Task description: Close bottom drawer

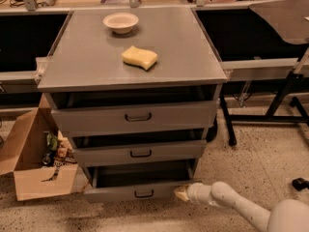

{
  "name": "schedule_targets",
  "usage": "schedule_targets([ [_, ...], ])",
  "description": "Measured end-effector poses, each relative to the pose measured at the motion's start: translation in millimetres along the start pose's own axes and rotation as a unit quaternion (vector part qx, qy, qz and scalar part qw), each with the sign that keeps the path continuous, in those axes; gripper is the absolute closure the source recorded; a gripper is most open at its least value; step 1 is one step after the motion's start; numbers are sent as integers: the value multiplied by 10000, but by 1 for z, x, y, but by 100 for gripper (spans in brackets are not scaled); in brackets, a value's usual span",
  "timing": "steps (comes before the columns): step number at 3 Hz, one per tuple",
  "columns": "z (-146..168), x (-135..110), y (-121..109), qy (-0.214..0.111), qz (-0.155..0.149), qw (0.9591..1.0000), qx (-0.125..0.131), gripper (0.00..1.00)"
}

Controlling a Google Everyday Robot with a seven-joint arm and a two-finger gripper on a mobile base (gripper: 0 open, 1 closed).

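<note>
The bottom drawer (pixel 130 192) is a shallow grey drawer with a small dark loop handle (pixel 144 194). It stands pulled out at the base of the grey cabinet (pixel 96 71), its dark inside showing. My white arm reaches in from the lower right. My gripper (pixel 180 193) has yellowish fingertips and sits at the right end of the drawer's front panel, touching or nearly touching it. It holds nothing that I can see.
The middle drawer (pixel 140 152) and top drawer (pixel 135 116) also stand slightly out. A white bowl (pixel 120 22) and a yellow sponge (pixel 139 57) lie on the cabinet top. An open cardboard box (pixel 34 163) stands at the left. Table legs (pixel 277 100) stand at the right.
</note>
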State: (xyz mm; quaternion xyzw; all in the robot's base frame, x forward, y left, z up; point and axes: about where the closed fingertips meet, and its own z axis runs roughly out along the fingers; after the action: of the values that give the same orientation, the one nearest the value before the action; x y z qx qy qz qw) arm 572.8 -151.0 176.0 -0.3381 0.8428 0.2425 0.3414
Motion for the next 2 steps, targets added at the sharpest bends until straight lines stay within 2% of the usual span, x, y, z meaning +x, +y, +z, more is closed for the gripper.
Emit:
schedule_targets([
  [1, 20, -27, -1, -579, 677, 9958, 211, 100],
  [2, 25, -34, -16, -765, 897, 9923, 388, 100],
])
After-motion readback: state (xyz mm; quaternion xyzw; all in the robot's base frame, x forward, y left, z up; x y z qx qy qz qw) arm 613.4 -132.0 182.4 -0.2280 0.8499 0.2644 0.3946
